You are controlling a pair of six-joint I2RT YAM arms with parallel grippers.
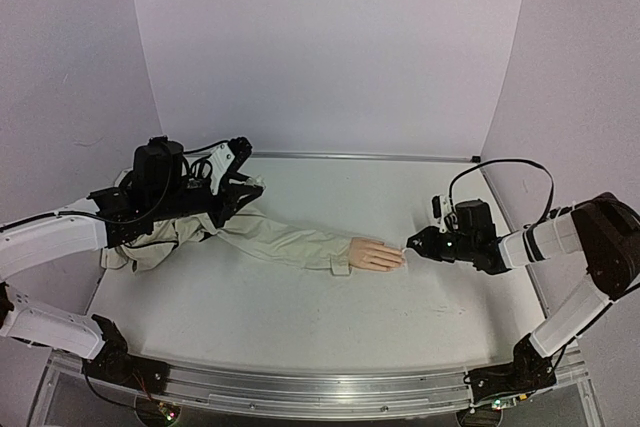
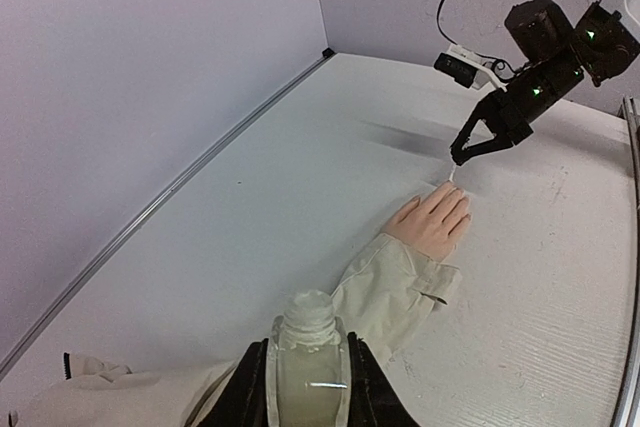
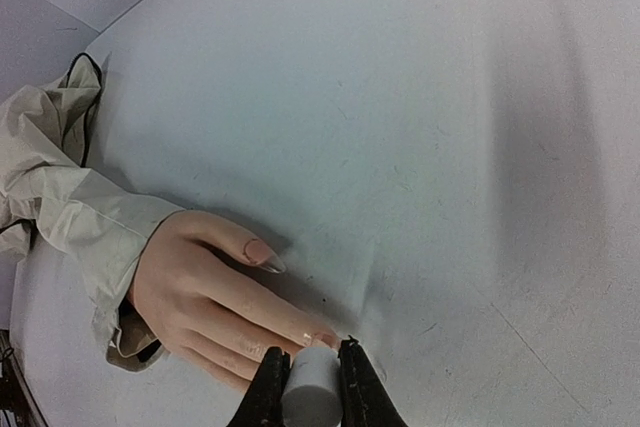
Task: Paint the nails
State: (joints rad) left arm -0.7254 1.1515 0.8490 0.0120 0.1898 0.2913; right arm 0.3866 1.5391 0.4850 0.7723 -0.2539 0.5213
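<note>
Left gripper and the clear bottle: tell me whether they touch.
Touching. The left wrist view shows the left gripper with both fingers pressed against the sides of the clear bottle.

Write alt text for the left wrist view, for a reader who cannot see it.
The left gripper grips a small clear bottle at the bottom edge. Beyond it on the white table lies a peach mannequin hand in a beige sleeve, palm down, and the right gripper holds a small white applicator by the hand's fingertips.

White-and-black arms (image 1: 45, 239), looping black cables (image 1: 510, 160)
</note>
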